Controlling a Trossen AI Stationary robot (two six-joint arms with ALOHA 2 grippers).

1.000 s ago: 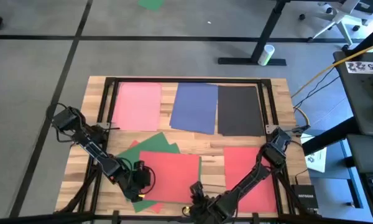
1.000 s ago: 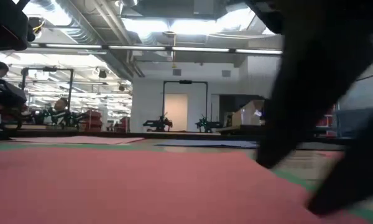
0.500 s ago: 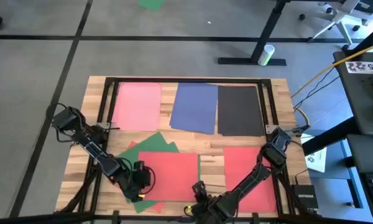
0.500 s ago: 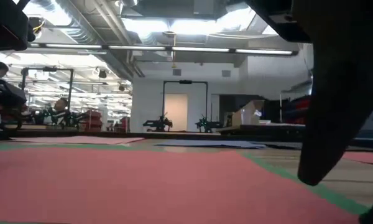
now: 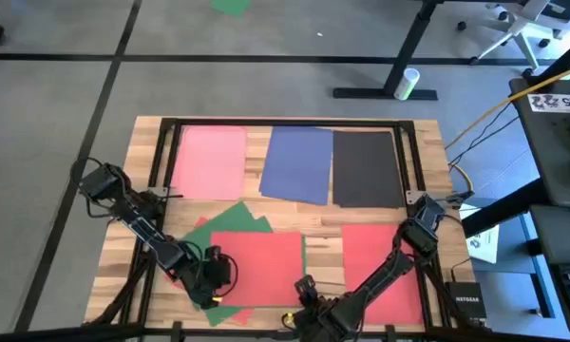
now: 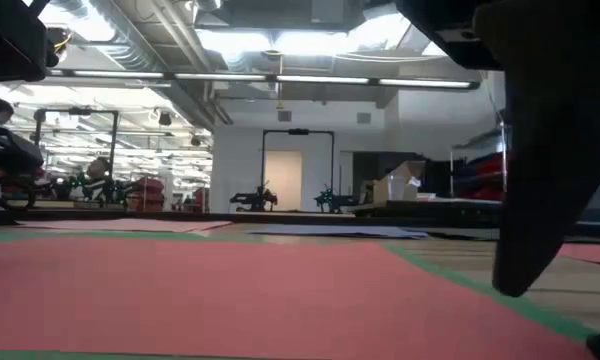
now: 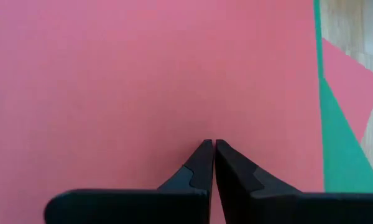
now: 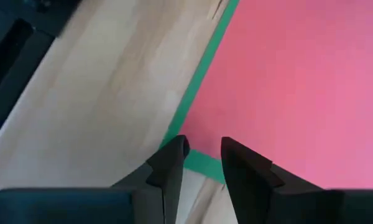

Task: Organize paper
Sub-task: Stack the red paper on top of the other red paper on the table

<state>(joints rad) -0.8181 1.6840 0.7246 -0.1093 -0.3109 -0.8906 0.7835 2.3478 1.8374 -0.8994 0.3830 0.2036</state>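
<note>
Working the near pile: left claw [image 7: 211, 144] pinched closed, tips down on the red sheet [image 5: 261, 266] atop the green sheet [image 5: 242, 217]; right claw [image 8: 204, 149] slightly parted, empty, over that pile's near right corner. Pink sheet [image 5: 209, 161], blue sheet [image 5: 297, 163] and black sheet [image 5: 366, 168] already ranged along the worktop's [image 5: 323, 242] far side. Next, probably: sliding the red sheet clear, without dragging the green.

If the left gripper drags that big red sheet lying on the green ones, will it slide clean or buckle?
The large red construction-paper sheet lies flat and thin, so it probably flexes and may buckle if pushed edge-on. It overlaps the green paper sheets, so dragging it could shift them too. The left gripper, shut on its surface, likely moves it only through friction and may slip.
</note>
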